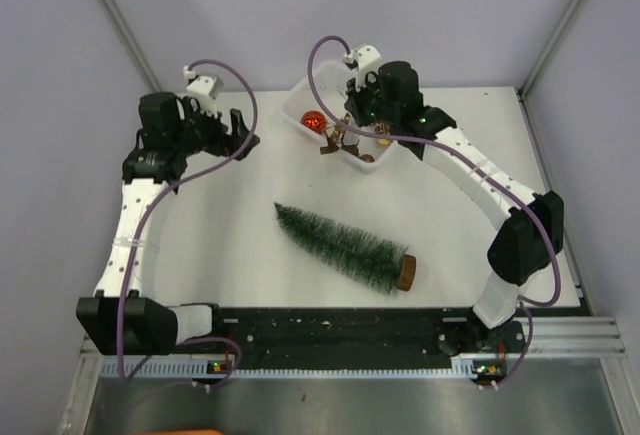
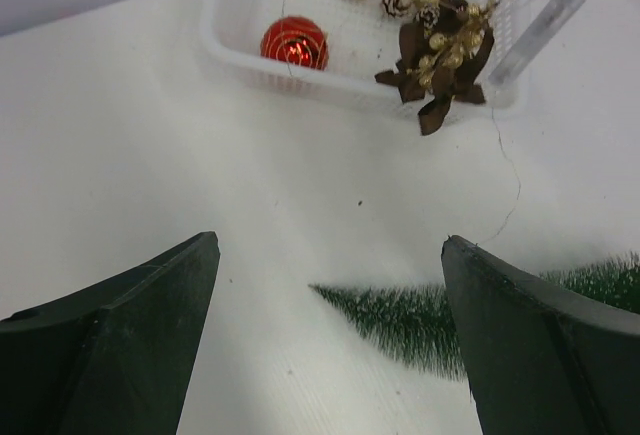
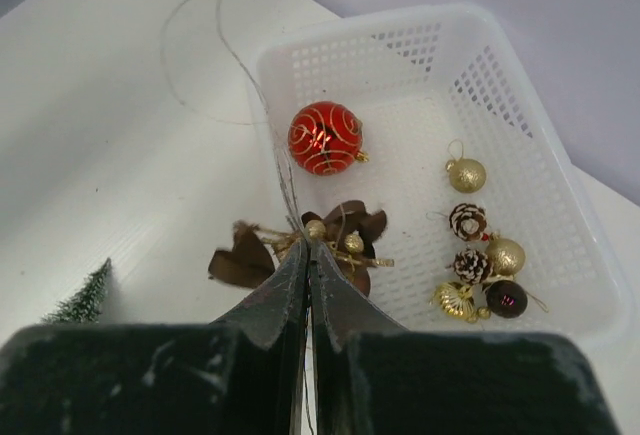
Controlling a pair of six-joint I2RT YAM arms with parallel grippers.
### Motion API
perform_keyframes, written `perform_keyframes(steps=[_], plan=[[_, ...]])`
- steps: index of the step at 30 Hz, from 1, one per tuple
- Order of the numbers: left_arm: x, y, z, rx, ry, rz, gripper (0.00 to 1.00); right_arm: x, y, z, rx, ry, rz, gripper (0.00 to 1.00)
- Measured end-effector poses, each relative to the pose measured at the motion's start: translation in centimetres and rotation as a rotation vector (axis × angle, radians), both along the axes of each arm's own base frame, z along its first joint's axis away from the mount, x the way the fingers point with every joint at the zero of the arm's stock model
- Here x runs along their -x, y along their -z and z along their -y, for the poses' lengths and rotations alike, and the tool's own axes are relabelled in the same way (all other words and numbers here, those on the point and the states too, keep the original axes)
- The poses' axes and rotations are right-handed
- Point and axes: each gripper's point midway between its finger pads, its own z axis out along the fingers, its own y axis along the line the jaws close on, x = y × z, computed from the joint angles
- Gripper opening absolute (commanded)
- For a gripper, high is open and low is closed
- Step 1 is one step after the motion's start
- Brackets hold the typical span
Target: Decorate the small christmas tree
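— What is the left gripper (image 2: 330, 245) doing, over on the left?

— It is hanging above the white table (image 1: 200, 255) with its fingers standing wide apart and nothing between them. It is pointing towards the centre, well clear of everything.

— And the small christmas tree (image 1: 345, 247)?

— It is lying on its side in the middle of the table, nearer the arms' bases than the basket. Its tip is pointing to the far left and its brown wooden disc is facing the near right. Nothing is touching it.

— What is sitting beyond it?

— A white mesh basket (image 3: 600, 285) is resting at the far centre of the table. A red bauble (image 3: 325, 138) with gold swirls is lying in its left part. A gold ball (image 3: 466, 175) and a pine cone (image 3: 467, 221) are lying further right among other small ornaments.

— And the right gripper (image 3: 308, 243)?

— It is reaching over the basket's near wall with its fingers pressed together. It is pinching a brown sprig (image 2: 440, 60) of leaves and gold berries, which is hanging over that wall. A thin wire (image 3: 190, 85) is trailing from the sprig out onto the table.
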Motion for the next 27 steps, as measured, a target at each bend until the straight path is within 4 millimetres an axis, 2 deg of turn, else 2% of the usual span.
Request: perform_keyframes(steps=[6,13,20,26,27], plan=[[-5.1,-2.3,2.3,0.030,0.089,0.082,0.99,0.6,1.5,-0.2,0.013,-0.029,-0.036,0.00],[-7.0,-2.9,7.3,0.042,0.303,0.132,0.99,1.1,1.3,-0.5,0.014,-0.065,-0.032,0.00],[-9.4,-0.9,10.5,-0.063,0.414,0.184,0.99,1.8,1.5,-0.7,0.017,-0.098,-0.038,0.00],[-11.1,0.6,11.6,-0.140,0.429,0.211,0.99,2.5,1.4,-1.1,0.003,-0.140,-0.046,0.00],[-11.3,0.6,11.6,-0.155,0.431,0.222,0.96,2.7,1.3,-1.2,0.000,-0.146,-0.045,0.00]])
